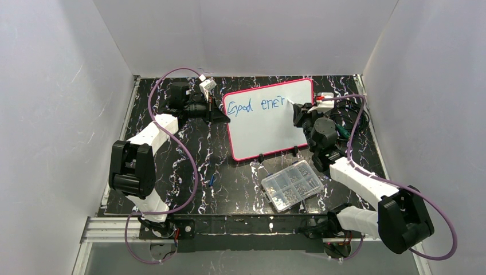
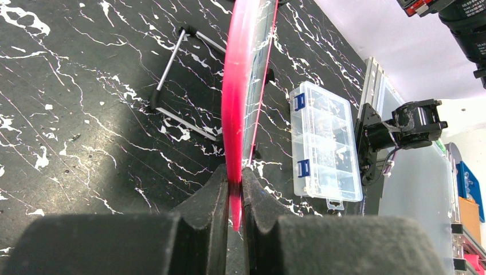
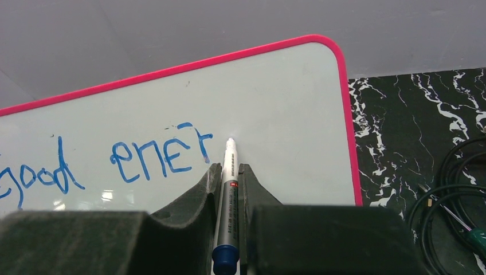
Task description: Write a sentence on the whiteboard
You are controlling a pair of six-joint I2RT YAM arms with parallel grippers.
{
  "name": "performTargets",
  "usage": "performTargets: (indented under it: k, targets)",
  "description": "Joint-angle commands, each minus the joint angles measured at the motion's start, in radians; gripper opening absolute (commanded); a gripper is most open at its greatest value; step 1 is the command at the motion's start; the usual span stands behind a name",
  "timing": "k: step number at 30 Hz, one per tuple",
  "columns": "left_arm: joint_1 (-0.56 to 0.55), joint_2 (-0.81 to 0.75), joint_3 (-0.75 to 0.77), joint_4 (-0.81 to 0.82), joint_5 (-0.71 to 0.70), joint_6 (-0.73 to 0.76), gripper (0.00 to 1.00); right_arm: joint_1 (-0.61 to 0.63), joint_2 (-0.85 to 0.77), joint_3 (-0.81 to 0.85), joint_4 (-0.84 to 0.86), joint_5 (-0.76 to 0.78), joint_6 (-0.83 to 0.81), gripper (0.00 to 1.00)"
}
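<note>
A robotics lab cell: white panel walls enclose a black marbled table with two bolted-down arms.

On the whiteboard the sentence, in blue handwriting, reads "Good ener" in one line. The marker carries fine print, too small to read.

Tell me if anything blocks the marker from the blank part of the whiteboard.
Nothing visible does. The marker in the right tool has its tip at the whiteboard just past the writing, and the surface beyond is bare up to the pink frame.
</note>
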Motion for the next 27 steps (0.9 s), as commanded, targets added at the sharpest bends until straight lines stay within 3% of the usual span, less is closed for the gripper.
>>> performTargets:
  k: [1, 12, 27]
  targets:
    - [0.001, -0.074, 0.016, 0.007, 0.037, 0.015, 0.00, -0.008, 0.014, 0.043, 0.077, -0.008, -0.004, 0.01]
    - [0.000, -0.074, 0.016, 0.007, 0.037, 0.013, 0.00, -0.008, 0.009, 0.023, 0.062, -0.094, -0.018, 0.01]
    - [0.001, -0.073, 0.016, 0.008, 0.037, 0.012, 0.00, -0.008, -0.030, -0.043, 0.025, -0.034, 0.003, 0.01]
